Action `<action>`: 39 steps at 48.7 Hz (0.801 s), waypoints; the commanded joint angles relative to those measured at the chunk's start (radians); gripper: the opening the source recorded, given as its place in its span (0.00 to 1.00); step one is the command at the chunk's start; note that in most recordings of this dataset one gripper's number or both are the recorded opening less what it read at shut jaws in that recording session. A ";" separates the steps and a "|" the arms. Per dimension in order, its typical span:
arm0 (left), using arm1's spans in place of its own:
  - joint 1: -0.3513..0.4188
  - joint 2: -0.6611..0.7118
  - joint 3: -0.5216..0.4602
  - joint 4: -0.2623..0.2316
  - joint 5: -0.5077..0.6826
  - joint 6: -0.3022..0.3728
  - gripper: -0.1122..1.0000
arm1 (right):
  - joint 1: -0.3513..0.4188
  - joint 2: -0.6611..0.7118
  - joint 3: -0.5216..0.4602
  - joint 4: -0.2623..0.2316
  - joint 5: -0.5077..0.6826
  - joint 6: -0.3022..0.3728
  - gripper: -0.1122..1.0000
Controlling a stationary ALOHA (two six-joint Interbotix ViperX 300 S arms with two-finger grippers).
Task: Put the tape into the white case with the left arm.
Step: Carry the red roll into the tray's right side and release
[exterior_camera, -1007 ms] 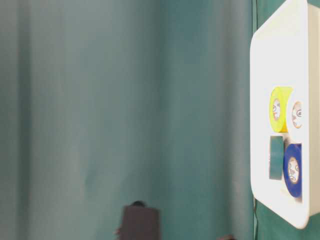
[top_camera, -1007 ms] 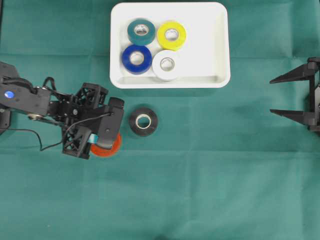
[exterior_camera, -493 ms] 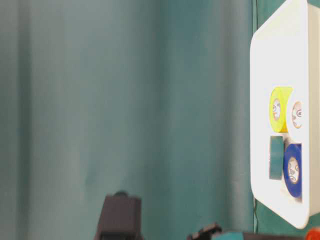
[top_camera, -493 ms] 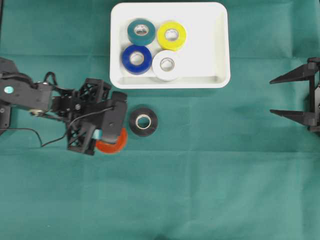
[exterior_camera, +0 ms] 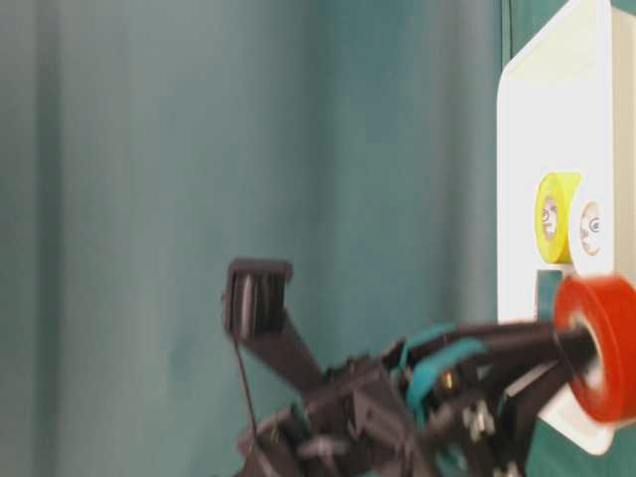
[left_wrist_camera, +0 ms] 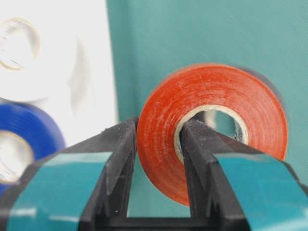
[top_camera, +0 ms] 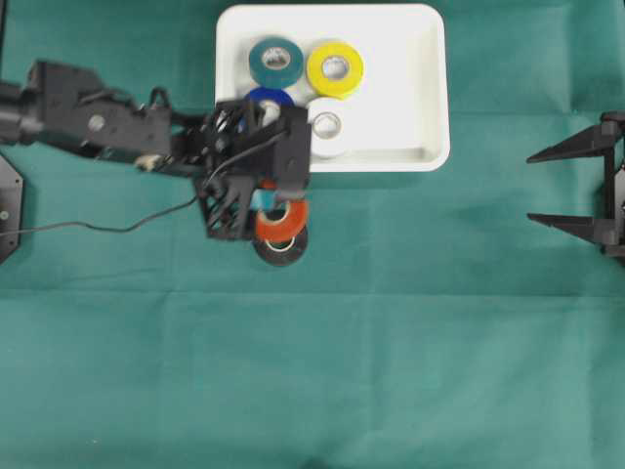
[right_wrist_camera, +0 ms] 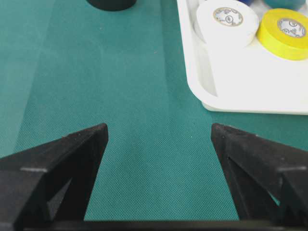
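The left gripper [top_camera: 276,207], a black two-finger unit with teal bands, was clamped on the wall of a red tape roll [top_camera: 281,221], one finger through the core and the other outside. The red roll hung just near of the white rectangular plastic case [top_camera: 430,88], directly above a black tape roll [top_camera: 280,251] lying on the green cloth [top_camera: 391,342]. Inside the case lay green [top_camera: 275,61], yellow [top_camera: 335,69], blue [left_wrist_camera: 21,139] and white [top_camera: 327,125] rolls. The plain black right gripper [top_camera: 576,188] stood spread wide, holding nothing, at the right edge.
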 commanded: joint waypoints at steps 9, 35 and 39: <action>0.077 0.064 -0.138 0.003 -0.008 0.029 0.32 | 0.000 0.006 -0.011 -0.002 -0.006 0.000 0.66; 0.170 0.253 -0.410 0.005 -0.008 0.094 0.32 | 0.000 0.008 -0.011 -0.002 -0.008 0.000 0.66; 0.179 0.273 -0.436 0.003 -0.008 0.094 0.32 | 0.000 0.008 -0.009 -0.002 -0.006 0.000 0.66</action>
